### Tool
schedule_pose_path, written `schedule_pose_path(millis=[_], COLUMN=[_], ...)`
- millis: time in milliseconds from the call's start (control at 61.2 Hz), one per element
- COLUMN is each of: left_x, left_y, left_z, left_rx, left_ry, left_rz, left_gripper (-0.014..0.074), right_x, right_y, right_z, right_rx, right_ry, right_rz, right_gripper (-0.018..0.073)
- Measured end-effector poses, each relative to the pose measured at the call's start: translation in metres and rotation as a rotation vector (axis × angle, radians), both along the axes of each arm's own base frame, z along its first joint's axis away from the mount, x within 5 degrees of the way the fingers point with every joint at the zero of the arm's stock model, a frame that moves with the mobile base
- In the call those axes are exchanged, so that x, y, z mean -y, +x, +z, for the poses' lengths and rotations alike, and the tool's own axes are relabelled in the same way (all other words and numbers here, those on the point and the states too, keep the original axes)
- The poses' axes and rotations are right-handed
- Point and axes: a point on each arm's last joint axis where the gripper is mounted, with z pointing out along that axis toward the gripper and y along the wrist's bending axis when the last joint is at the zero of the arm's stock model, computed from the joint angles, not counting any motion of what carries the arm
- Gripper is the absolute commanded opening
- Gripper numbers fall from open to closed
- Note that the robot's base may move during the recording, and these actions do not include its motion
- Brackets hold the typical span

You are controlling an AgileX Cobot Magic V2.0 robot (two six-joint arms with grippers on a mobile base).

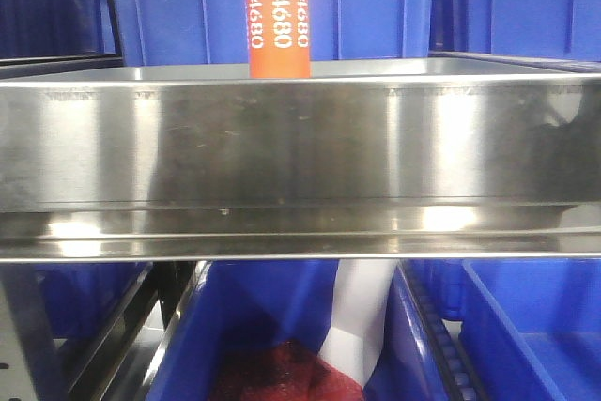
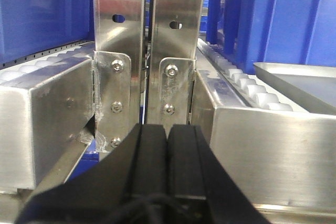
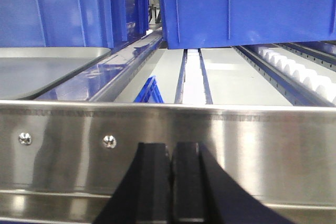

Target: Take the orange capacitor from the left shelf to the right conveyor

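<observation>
Left shelf (image 1: 300,138) filling view, blue crates (image 1: 188,7) standing along its back edge. Orange capacitor (image 1: 277,25) standing upright behind shelf's front edge, just left of middle. Left gripper (image 2: 168,135) sitting squeezed together, holding nothing. Right gripper (image 3: 171,153) doing same.

the left shelf (image 1: 300,147) is brushed stainless, pretty shiny with streaky reflections. orange capacitor (image 1: 277,25) looks smooth with a soft satin sheen. blue crates (image 1: 178,7) behind it are moulded plastic, slightly glossy. left gripper (image 2: 168,129) and right gripper (image 3: 171,148) are matt black, rubbery-looking, and the rollers (image 2: 252,85) are glossy white plastic
</observation>
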Motion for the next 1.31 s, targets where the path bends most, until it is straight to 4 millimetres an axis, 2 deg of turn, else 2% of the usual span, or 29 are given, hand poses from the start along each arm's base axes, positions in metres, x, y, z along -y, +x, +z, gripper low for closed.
schedule_pose_path(millis=[834,1046,1096,1177,1308], left_x=[0.0,0.0,0.0,0.0,0.0], left_y=[0.0,0.0,0.0,0.0,0.0], left_z=[0.0,0.0,0.0,0.0,0.0], left_rx=[0.0,0.0,0.0,0.0,0.0], left_ry=[0.0,0.0,0.0,0.0,0.0], left_rz=[0.0,0.0,0.0,0.0,0.0], left_gripper=[-0.0105,-0.0105,-0.0105,-0.0105,-0.0105], right_x=[0.0,-0.001,-0.001,0.0,0.001], right_y=[0.0,-0.001,-0.002,-0.007,-0.016], right_z=[0.001,0.012,0.019,0.045,0.1], right_rx=[0.008,0.136,0.156,0.208,0.278], right_ry=[0.0,0.007,0.008,0.011,0.015], right_rz=[0.001,0.009,0.009,0.007,0.003], right_gripper=[0.0077,0.0076,0.0076,0.0076,0.008])
